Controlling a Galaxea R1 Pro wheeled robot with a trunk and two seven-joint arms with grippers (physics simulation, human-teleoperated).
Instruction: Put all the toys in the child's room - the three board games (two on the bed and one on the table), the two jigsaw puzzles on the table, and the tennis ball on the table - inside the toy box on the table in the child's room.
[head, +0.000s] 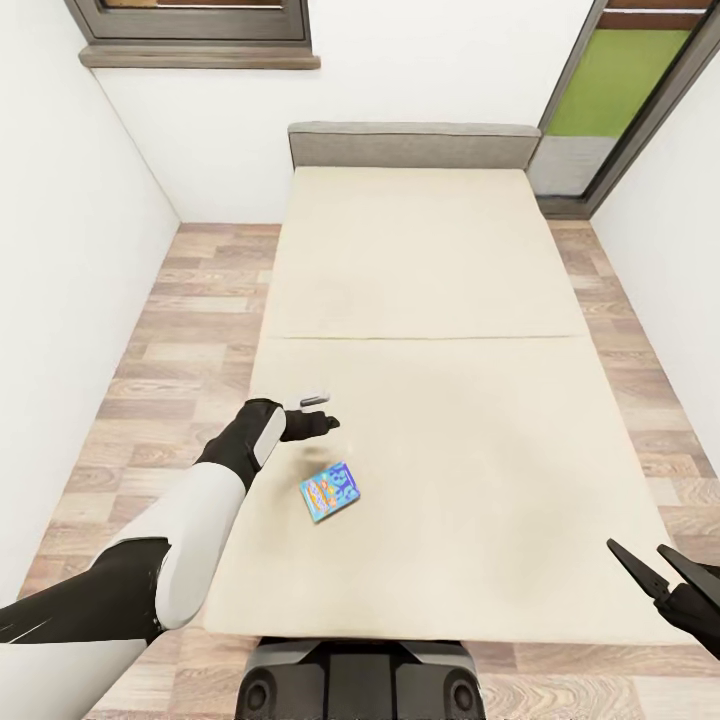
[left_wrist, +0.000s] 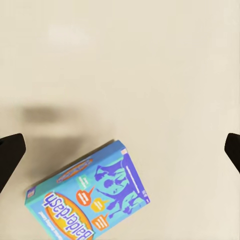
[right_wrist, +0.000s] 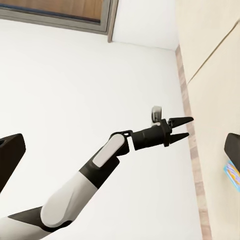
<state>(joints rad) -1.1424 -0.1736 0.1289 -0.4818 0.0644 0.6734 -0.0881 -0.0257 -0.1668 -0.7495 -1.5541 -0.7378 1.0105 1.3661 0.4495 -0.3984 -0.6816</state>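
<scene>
A blue Balderdash board game box lies flat on the cream bed, near its front left part. My left gripper hovers open just beyond the box, above the mattress. In the left wrist view the box sits below the spread fingertips, with no contact. My right gripper stands open over the bed's front right corner, holding nothing. The right wrist view looks across at the left gripper, and a corner of the box shows there.
A grey headboard stands against the back wall to the right of a window. A glass door is at the back right. Wood floor runs along both sides of the bed, with white walls close by. My base touches the bed's foot.
</scene>
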